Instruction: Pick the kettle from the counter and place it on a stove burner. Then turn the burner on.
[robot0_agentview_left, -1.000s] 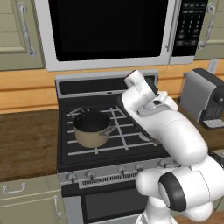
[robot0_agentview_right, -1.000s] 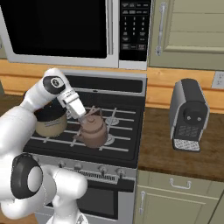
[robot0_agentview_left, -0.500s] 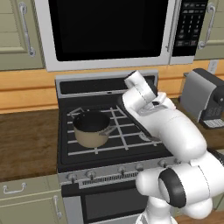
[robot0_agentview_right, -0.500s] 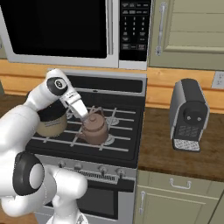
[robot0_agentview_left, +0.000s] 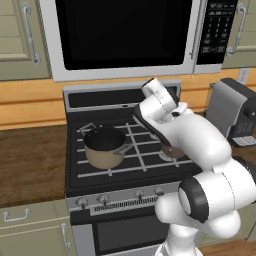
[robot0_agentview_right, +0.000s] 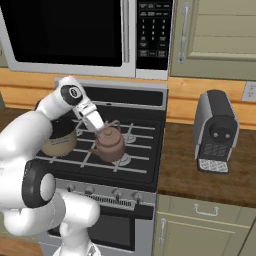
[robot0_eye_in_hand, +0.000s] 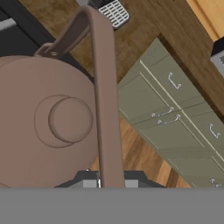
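While the white arm reaches out over the black stove, its gripper is closed tight on the arched handle of the kettle. In the hand view the kettle sits close under the camera, its knobbed lid to the left and the handle strip running up between the two dark fingertips. Seen from the right base view, the kettle is over the front right part of the stove, directly above a round grey stove burner and the black grate bars; whether its base touches the grate cannot be told. A tan saucepan with a dark inside stands on the front left burner, well apart from the kettle. On the wooden counter to the right of the stove stands a grey coffee machine.
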